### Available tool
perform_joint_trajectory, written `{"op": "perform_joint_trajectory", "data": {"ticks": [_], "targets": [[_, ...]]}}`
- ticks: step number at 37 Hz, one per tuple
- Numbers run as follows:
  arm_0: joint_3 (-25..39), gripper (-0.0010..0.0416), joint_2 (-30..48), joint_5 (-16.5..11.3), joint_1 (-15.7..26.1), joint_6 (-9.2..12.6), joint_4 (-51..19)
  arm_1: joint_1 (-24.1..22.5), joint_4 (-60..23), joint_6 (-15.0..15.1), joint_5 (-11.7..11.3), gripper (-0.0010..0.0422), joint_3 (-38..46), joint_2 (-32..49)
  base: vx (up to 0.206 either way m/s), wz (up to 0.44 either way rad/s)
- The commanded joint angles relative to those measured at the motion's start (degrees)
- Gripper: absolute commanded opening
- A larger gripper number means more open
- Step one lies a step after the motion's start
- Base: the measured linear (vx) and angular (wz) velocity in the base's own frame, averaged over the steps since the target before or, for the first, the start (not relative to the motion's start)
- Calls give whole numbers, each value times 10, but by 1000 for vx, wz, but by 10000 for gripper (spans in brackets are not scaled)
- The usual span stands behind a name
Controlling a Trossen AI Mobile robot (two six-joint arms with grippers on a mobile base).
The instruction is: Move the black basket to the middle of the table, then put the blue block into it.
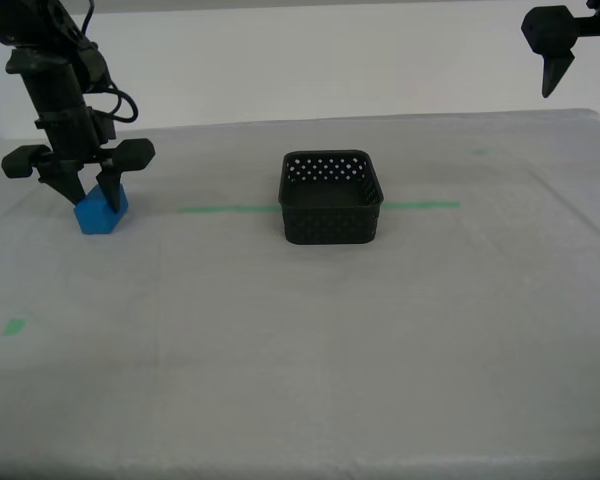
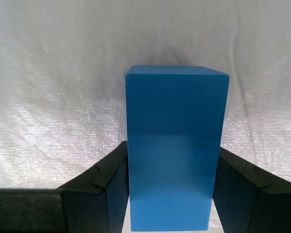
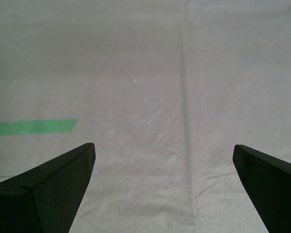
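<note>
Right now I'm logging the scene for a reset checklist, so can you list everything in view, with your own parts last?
black basket: one, black, perforated, middle of the table, nothing visible inside.
blue block: one, bright blue, at the exterior view's left, between the jaws of my second gripper.
table: one, pale grey-white cloth.
green tape line: one, running behind the basket.
green tape squares: two, small, one near, one far.
my second gripper: black, closed on the block.
my first gripper: black, jaws apart, raised at the exterior view's right.

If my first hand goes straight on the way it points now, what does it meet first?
Probably only the bare table cloth: my first hand is open, nothing lies between its fingers, and the green tape line sits off to one side.
</note>
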Motion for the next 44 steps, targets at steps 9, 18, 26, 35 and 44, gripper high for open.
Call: {"op": "perform_joint_trajectory", "data": {"ticks": [9, 18, 26, 35, 44], "targets": [[0, 399, 0, 2, 0, 0, 0, -2, -19, -21, -4, -2, 0, -63, 0, 0], [0, 399, 0, 2, 0, 0, 0, -6, -42, -41, -7, -1, 0, -119, 0, 0], [0, 399, 0, 2, 0, 0, 0, -23, -77, -59, -7, -1, 6, -139, 0, 0], [0, 399, 0, 2, 0, 0, 0, -69, -82, -78, -7, -1, 38, -139, 0, 0], [0, 398, 0, 2, 0, 0, 0, -110, -97, -108, 4, -1, 82, -139, 0, 0]]}}
